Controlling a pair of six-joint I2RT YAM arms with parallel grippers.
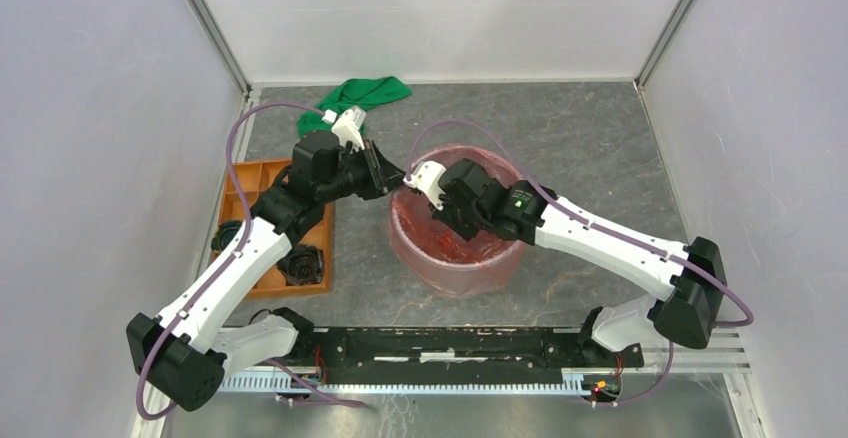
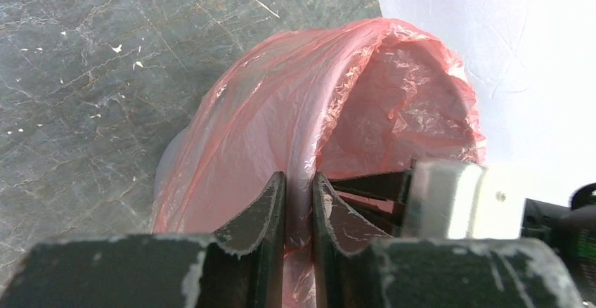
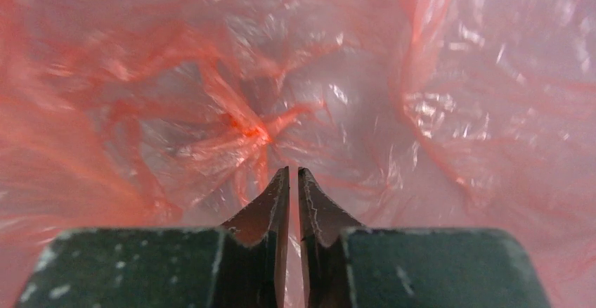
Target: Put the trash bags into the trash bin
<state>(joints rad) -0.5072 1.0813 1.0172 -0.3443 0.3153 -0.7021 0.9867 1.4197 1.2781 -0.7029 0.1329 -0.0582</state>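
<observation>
The translucent red trash bag lines the round trash bin and folds over its rim; grey wall shows below the film. My left gripper sits at the bin's back-left rim, one finger outside and one inside, shut on the bag-covered rim. My right gripper reaches down inside the bin beside it. In the right wrist view its jaws stand almost together with wrinkled red film in the thin gap. The bag's gathered bottom lies just beyond the tips.
A green cloth lies at the back of the table. An orange compartment tray holding dark round parts stands left of the bin, under the left arm. White walls close in on three sides.
</observation>
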